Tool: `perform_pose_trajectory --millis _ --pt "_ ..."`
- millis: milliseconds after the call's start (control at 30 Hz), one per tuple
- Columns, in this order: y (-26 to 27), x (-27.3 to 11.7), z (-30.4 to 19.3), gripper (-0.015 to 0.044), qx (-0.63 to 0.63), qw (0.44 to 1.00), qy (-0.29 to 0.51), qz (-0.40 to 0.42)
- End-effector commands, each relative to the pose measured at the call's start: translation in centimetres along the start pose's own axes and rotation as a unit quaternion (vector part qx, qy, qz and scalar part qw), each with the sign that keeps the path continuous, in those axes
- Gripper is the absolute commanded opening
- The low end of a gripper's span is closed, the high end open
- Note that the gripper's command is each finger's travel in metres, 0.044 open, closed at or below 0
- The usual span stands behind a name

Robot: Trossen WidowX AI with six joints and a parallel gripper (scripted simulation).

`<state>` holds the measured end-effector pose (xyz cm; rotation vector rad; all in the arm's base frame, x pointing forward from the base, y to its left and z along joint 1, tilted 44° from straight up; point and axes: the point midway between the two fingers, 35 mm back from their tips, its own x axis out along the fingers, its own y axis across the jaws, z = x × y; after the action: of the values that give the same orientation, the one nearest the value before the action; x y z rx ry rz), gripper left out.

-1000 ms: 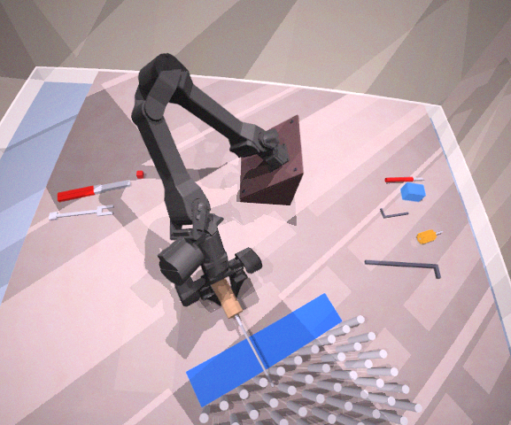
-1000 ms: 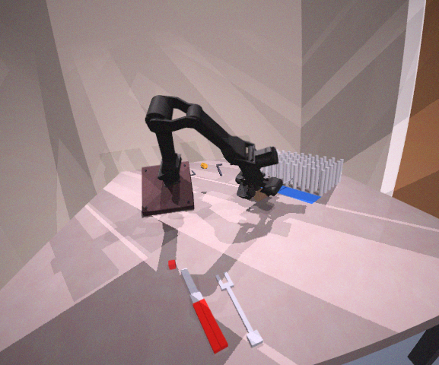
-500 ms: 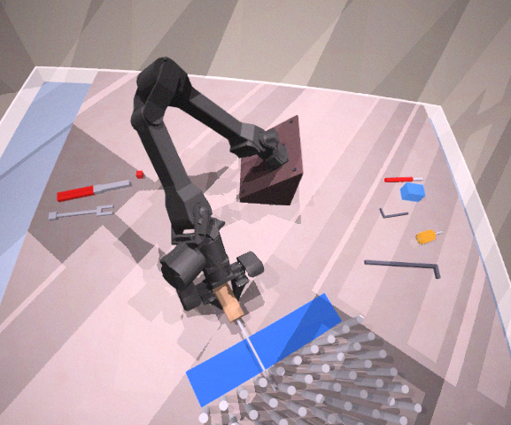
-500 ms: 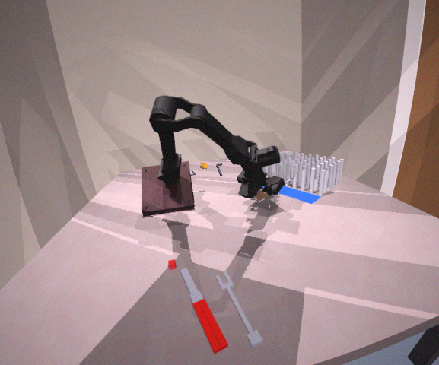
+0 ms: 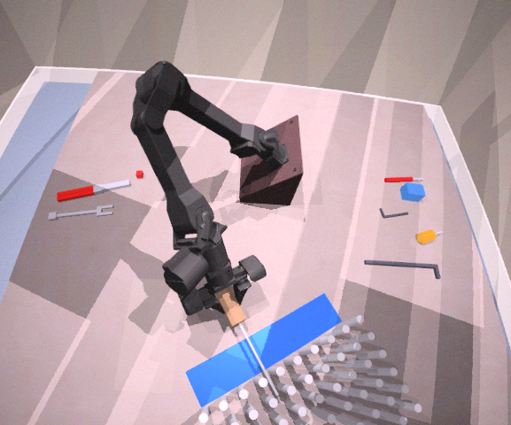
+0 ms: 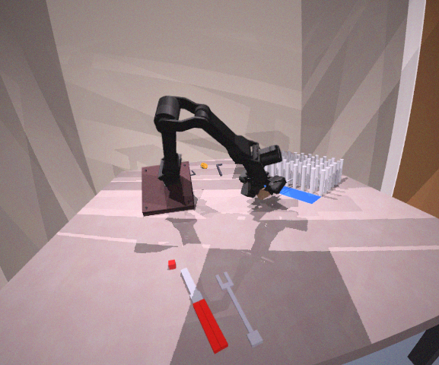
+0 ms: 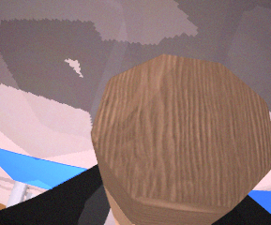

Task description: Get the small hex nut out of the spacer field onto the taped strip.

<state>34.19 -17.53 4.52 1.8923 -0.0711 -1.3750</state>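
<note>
My gripper [image 5: 226,299] [image 6: 263,188] is shut on the wooden handle [image 5: 233,312] [image 6: 263,194] [image 7: 182,131] of a thin-shafted tool. The handle is held low, on the arm's side of the blue taped strip [image 5: 305,315] [image 6: 300,195] [image 7: 37,171]. The metal shaft [image 5: 258,359] crosses over the strip, and its tip is among the front spacers in the top view. The tip's height is unclear. The metal spacers [image 5: 314,350] [image 6: 305,176] [image 7: 17,194] stand upright in rows. The hex nut cannot be made out in any view.
Left side: a red-handled tool [image 5: 75,193] [image 6: 210,325], a grey forked tool [image 5: 76,213] [image 6: 240,306] and a red cube [image 5: 139,173] [image 6: 171,264]. Right side: a red screwdriver [image 5: 398,180], a blue block [image 5: 413,192], a small hex key [image 5: 395,214], a yellow tool [image 5: 425,236] and a long hex key [image 5: 399,264].
</note>
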Motion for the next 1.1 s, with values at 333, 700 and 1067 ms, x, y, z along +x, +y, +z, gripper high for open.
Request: perform_pose_trajectory --millis 333,700,1067 --pt "0.4 0.4 -1.1 0.0 0.002 1.0 0.004 0.005" --pt "0.4 0.8 -1.8 0.0 0.002 1.0 0.005 0.005" --pt "0.4 1.2 -2.4 0.0 0.002 1.0 0.005 0.005"
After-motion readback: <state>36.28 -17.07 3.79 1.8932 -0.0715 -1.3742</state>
